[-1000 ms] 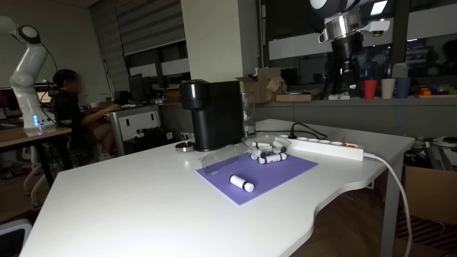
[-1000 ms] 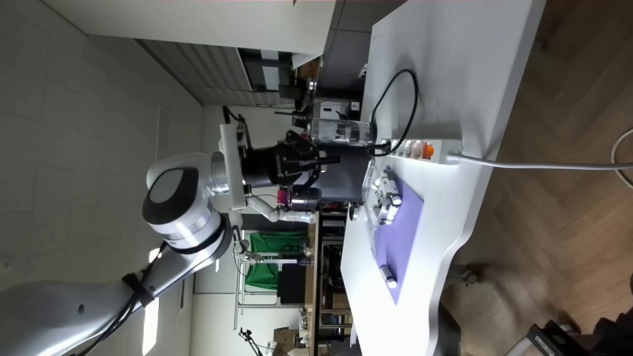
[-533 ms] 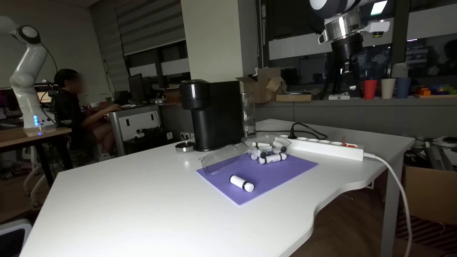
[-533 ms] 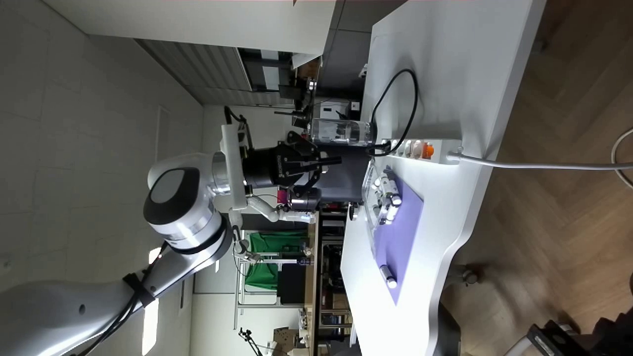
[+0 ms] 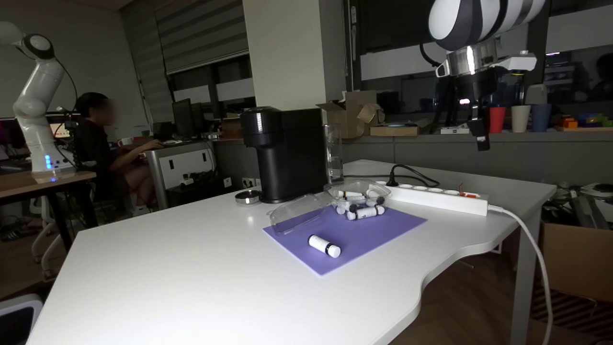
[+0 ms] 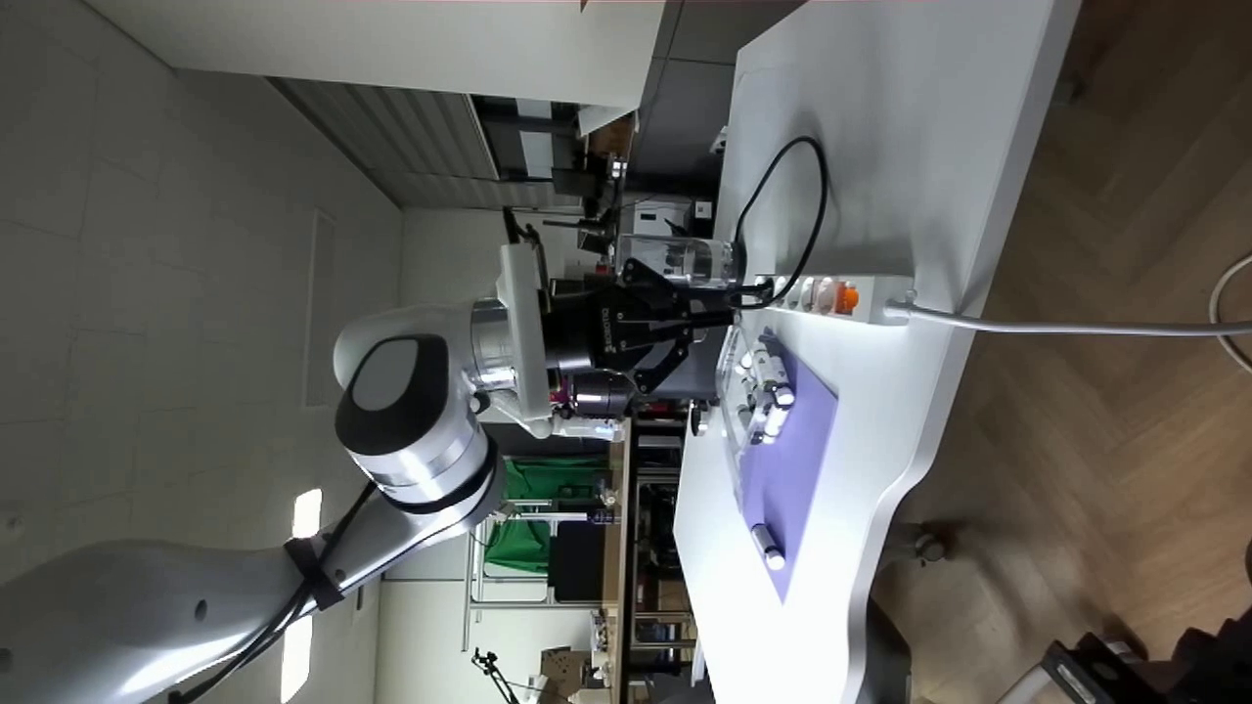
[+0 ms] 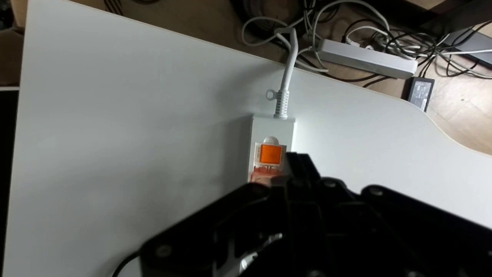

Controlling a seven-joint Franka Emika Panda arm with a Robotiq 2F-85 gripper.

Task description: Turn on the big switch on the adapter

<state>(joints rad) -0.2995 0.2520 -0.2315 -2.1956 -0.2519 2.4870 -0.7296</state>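
The adapter, a long white power strip, lies on the table and shows in both exterior views. In the wrist view its cable end is visible; my gripper hides the rest. Its big switch is a square orange button, also visible in an exterior view. A clear reddish flap sits beside the switch. My gripper is shut and empty, its fingertips together. In the wrist view the tips appear just right of the switch. In both exterior views the gripper hangs above the table, apart from the strip.
A black plug and cable sit at the strip's far end. A purple mat holds a clear container and white cylinders. A black machine stands behind. The strip's white cable hangs over the table edge.
My arm has moved down toward the table in the last half second, bringing the gripper nearer the strip. The fingers look shut throughout. The strip and the other objects have not moved.
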